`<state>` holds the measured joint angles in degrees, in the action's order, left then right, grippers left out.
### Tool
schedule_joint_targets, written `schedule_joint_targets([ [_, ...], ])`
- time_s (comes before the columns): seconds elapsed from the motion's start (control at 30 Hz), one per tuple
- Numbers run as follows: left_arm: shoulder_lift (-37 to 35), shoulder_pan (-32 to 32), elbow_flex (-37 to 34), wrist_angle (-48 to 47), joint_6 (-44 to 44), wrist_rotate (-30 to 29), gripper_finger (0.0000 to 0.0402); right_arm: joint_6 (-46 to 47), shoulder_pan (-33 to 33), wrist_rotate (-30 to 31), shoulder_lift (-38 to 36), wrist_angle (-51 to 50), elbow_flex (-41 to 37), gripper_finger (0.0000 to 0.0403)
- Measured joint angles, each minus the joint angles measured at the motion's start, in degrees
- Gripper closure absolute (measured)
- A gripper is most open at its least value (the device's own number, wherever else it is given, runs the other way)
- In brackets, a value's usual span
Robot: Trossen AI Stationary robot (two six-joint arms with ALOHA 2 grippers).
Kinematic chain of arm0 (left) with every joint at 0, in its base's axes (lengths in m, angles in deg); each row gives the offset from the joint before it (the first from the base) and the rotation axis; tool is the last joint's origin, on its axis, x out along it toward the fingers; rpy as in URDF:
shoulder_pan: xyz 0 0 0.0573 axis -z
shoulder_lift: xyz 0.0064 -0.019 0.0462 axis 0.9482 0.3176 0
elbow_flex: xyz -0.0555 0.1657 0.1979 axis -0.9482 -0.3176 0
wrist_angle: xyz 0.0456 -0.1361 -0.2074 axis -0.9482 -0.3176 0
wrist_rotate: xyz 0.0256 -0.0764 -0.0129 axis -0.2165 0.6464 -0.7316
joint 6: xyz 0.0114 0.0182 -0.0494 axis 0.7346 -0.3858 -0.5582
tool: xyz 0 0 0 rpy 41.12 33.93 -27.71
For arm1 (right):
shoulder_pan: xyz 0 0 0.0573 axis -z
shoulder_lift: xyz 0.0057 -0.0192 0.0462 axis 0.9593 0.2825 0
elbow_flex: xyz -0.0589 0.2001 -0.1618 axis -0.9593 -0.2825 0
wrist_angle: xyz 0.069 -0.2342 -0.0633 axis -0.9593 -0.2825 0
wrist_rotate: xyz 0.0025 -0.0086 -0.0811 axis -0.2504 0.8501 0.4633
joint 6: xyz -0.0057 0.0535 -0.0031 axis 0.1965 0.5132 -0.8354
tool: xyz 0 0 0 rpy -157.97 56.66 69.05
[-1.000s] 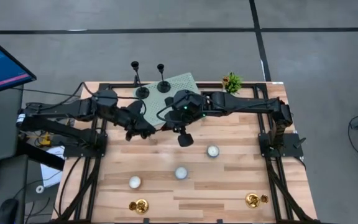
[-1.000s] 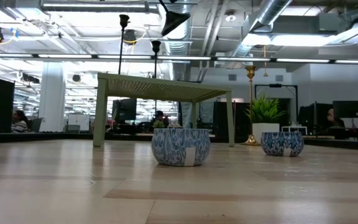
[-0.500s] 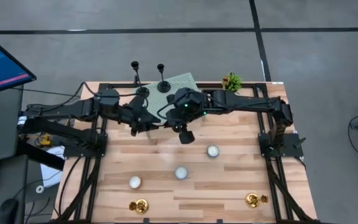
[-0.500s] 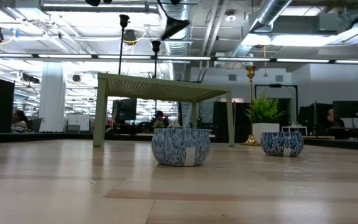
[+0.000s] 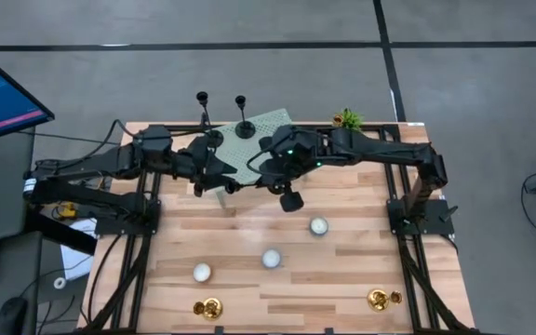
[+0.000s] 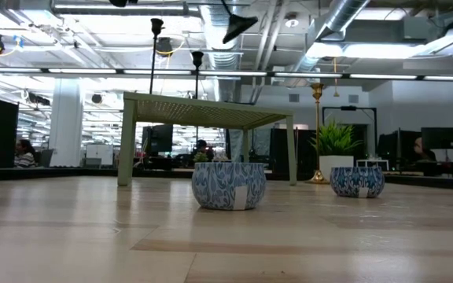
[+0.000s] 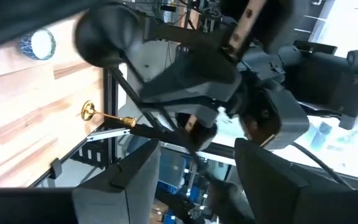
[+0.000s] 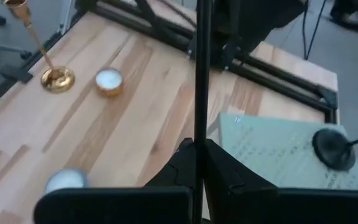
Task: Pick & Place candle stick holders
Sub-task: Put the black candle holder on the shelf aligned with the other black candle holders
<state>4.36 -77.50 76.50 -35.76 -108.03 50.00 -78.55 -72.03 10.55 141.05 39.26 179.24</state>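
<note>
Looking down on the table (image 5: 342, 242), we see our right gripper (image 5: 270, 175) clamped tight on the slim stem of a black candle holder (image 8: 201, 81), held in the air over the middle of the table beside the pale green stand (image 5: 266, 130); its disc base (image 5: 291, 199) sticks out toward the near side. Our left gripper (image 5: 221, 180) hangs just beside it with its fingers (image 7: 132, 180) parted and the end of the black holder between them. Two more black holders (image 5: 244, 123) stand upright on the green stand at the far edge. A tall gold holder (image 8: 42, 53) stands near a corner of the table. White candles (image 5: 318, 225) sit on the wood.
</note>
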Motion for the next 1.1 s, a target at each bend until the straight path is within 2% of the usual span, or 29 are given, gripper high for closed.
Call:
schedule_joint_targets([
  [0.27,-1.3,0.0,0.0,0.3,2.5,-0.2,0.0212,-0.3,0.5,1.6,-7.6,-3.3,0.0,0.0403],
  [0.43,-4.1,0.3,0.1,1.3,12.6,-1.7,0.0276,-0.1,5.2,8.0,-12.3,1.2,0.0,0.0403],
  [0.6,-7.2,0.7,1.2,1.2,30.1,-8.7,0.0379,5.5,12.5,8.3,-14.2,9.7,0.0,0.0403],
  [0.63,-7.8,0.7,1.5,1.3,34.4,-10.3,0.0390,7.1,13.9,8.3,-14.2,11.6,0.0,0.0403],
  [0.87,-12.3,0.7,2.3,1.1,58.7,-23.2,0.0398,15.6,22.2,8.0,-10.8,19.4,0.0,0.0403],
  [1.1,-17.0,0.7,2.4,-0.4,72.3,-34.6,0.0399,20.7,25.9,6.0,-5.3,27.9,-1.8,0.0403],
])
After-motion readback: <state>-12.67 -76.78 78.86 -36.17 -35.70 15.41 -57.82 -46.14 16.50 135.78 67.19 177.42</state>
